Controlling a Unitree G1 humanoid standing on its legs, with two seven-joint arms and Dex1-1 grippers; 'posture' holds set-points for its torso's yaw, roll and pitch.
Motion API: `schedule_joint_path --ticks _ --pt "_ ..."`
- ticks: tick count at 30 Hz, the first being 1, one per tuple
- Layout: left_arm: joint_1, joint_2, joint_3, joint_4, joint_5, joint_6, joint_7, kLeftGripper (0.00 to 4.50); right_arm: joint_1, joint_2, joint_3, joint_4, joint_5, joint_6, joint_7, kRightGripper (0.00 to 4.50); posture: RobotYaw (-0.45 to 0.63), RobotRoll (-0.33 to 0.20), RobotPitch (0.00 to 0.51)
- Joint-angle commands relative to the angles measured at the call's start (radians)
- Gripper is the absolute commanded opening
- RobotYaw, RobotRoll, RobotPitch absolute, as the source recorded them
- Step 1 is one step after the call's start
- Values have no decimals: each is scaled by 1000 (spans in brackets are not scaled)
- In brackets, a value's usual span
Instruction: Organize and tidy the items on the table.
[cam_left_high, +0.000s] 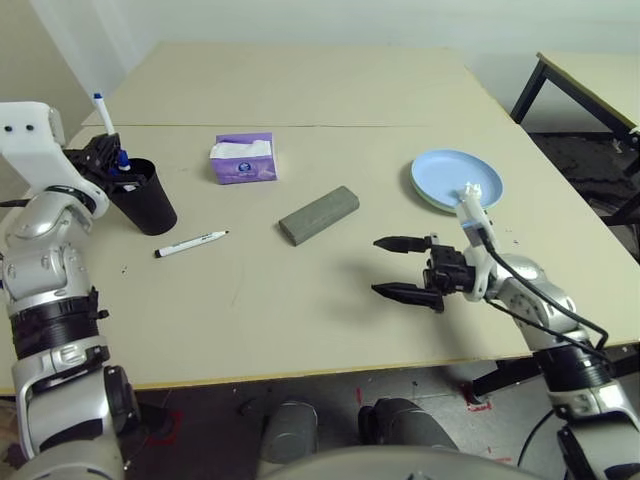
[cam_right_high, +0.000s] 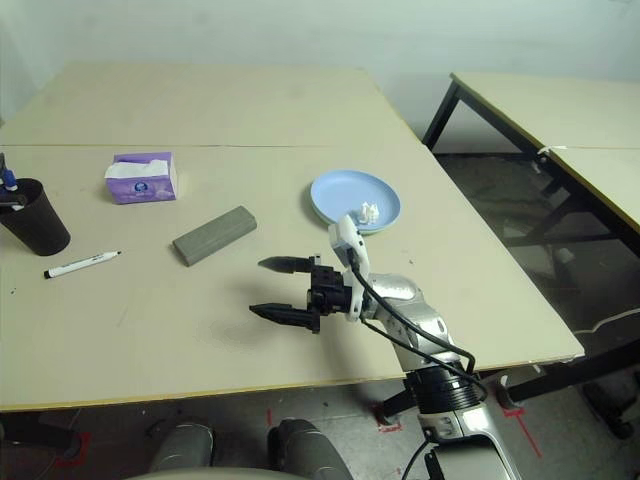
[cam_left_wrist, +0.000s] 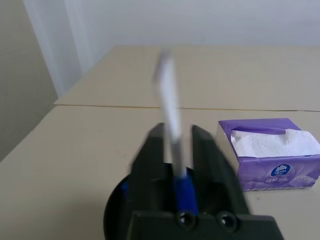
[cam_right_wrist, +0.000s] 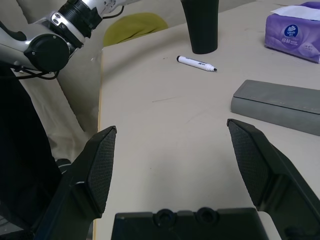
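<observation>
A black cup (cam_left_high: 148, 200) stands at the table's (cam_left_high: 300, 310) left side. My left gripper (cam_left_high: 110, 160) hovers over the cup's rim. A white marker with a blue cap (cam_left_wrist: 170, 100) stands between its fingers, cap end down in the cup, with a small gap beside it. A second white marker with a black cap (cam_left_high: 190, 243) lies near the cup. The grey glasses case (cam_left_high: 318, 214) lies mid-table and the purple tissue box (cam_left_high: 243, 158) sits behind it. A blue plate (cam_left_high: 445, 180) on a green one holds a paper ball (cam_right_high: 368, 211). My right gripper (cam_left_high: 395, 267) hangs open in front of the plates, holding nothing.
A seam (cam_left_high: 300, 126) crosses the tabletop behind the tissue box. A smaller black-legged table (cam_left_high: 590, 75) stands to the right, across a gap of dark floor. The tabletop's front edge (cam_left_high: 300, 375) runs nearer to me than my right gripper.
</observation>
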Motion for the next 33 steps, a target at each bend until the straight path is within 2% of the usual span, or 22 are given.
schedule_joint_path --ticks 1,7,8,11,15,19,22,25,27,31,33 --pt "12 -3 -8 6 -5 -9 4 2257 1 -11 -10 -8 1 1 -3 4500 40 0 80" --pt "12 8 3 6 -8 -8 5 4273 1 -11 -4 1 -5 -8 3 4500 46 0 75" --pt "13 10 4 3 -9 -7 5 4467 0 -11 -2 3 -6 -9 3 4500 46 0 75" --pt "19 22 3 -23 -18 2 -17 4467 -2 -7 -1 6 -7 -11 3 4500 49 0 73" --pt "47 88 -19 -106 -80 56 -164 4467 -9 2 -9 7 1 -4 -10 4500 49 0 71" --pt "139 239 -66 -280 -169 88 -446 4467 -1 -7 -11 16 -8 -23 5 4500 53 0 69" --pt "211 360 -130 -395 -196 91 -634 4467 10 -11 -5 20 -13 -37 12 4500 59 0 67" --pt "284 483 -239 -444 -107 27 -758 4467 12 -4 5 22 -15 -43 13 4500 58 0 65" --pt "301 556 -324 -413 -32 -7 -815 4467 7 6 11 27 -19 -49 10 4500 53 0 65" --pt "234 630 -467 -266 95 -5 -875 4467 2 22 12 32 -25 -59 3 4500 37 0 67" --pt "157 629 -531 -181 163 -22 -891 4467 9 25 11 25 -27 -59 -3 4500 24 0 68"
